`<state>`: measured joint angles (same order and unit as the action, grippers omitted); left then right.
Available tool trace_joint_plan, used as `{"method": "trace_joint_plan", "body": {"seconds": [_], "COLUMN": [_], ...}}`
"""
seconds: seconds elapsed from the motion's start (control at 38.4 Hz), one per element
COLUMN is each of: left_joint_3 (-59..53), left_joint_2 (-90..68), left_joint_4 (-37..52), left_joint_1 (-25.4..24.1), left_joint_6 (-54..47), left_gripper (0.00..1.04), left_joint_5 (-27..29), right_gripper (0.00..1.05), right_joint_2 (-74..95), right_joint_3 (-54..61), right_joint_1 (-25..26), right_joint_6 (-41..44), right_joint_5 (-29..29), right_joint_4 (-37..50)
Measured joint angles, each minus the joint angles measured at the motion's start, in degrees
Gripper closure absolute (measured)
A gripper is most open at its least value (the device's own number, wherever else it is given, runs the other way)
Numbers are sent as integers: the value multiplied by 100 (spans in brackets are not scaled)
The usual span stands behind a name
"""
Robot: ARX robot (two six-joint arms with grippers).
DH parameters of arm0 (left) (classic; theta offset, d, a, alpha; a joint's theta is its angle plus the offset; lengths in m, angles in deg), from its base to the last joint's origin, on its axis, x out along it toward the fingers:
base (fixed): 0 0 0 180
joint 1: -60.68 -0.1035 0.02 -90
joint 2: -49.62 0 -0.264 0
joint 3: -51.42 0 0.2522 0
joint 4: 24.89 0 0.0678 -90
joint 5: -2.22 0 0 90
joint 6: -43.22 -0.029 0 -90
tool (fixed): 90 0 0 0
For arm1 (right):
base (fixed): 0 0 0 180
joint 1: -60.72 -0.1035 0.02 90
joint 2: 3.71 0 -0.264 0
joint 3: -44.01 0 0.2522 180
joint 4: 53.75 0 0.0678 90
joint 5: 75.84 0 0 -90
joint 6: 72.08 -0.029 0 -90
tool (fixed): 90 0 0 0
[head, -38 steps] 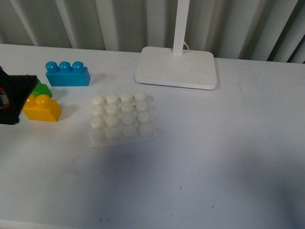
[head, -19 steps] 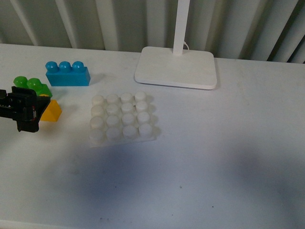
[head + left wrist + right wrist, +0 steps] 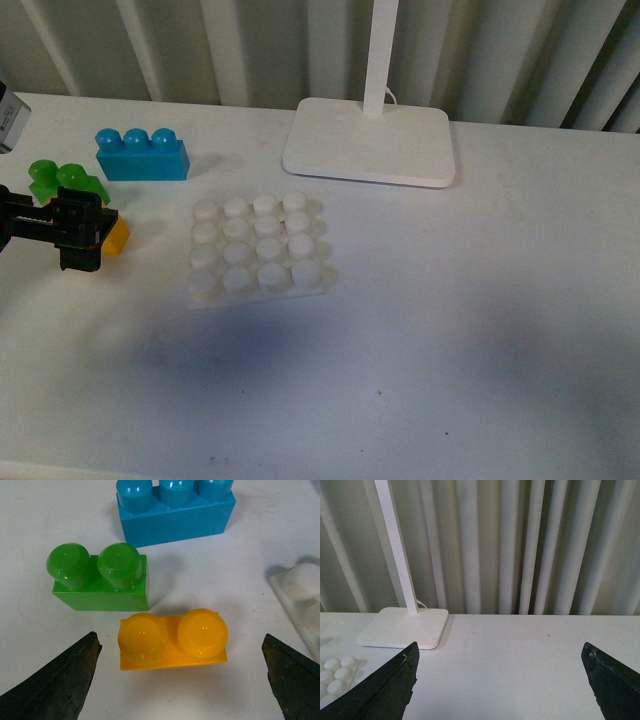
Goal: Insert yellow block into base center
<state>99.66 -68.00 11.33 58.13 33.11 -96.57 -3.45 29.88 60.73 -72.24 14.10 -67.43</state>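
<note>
The yellow block [image 3: 172, 639] lies on the white table with its two studs up, just ahead of and between my left gripper's [image 3: 182, 680] open fingertips, not touched. In the front view the left gripper [image 3: 78, 232] covers most of the yellow block [image 3: 117, 235] at the table's left. The base [image 3: 257, 250], a white studded plate, lies at mid table to the block's right; its corner shows in the left wrist view [image 3: 302, 592]. My right gripper [image 3: 502, 680] is open and empty above bare table, out of the front view.
A green two-stud brick [image 3: 62, 180] sits just behind the yellow block, also in the left wrist view [image 3: 100, 577]. A blue three-stud brick [image 3: 142, 155] lies behind that. A white lamp foot [image 3: 370, 140] with a pole stands behind the base.
My left gripper has moved right and forward over the yellow block, hiding most of it. The green brick still shows behind the gripper. The bricks and base have not moved.
</note>
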Motion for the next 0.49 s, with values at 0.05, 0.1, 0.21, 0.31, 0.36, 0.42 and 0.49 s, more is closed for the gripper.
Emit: {"method": "trace_joint_plan", "body": {"seconds": [0.05, 0.1, 0.21, 0.31, 0.36, 0.42, 0.49], "left_joint_3": [48, 98, 227, 350, 393, 426, 470], "left_joint_2": [-33, -66, -138, -227, -269, -295, -334], "left_joint_4": [-48, -85, -170, -240, -262, -293, -328], "left_joint_1": [-7, -20, -59, -109, -129, -140, -146], "left_joint_6": [-13, -15, -15, -17, -17, -17, -7], "left_gripper": [6, 6, 6, 6, 6, 6, 6], "left_joint_5": [20, 24, 28, 94, 101, 109, 111], "right_gripper": [9, 9, 9, 9, 9, 9, 9], "right_joint_2": [0, 0, 0, 0, 0, 0, 0], "right_joint_3": [0, 0, 0, 0, 0, 0, 0], "right_joint_1": [0, 0, 0, 0, 0, 0, 0], "right_joint_6": [2, 2, 2, 2, 0, 0, 2], "right_joint_5": [0, 0, 0, 0, 0, 0, 0], "right_joint_4": [0, 2, 2, 2, 0, 2, 2]}}
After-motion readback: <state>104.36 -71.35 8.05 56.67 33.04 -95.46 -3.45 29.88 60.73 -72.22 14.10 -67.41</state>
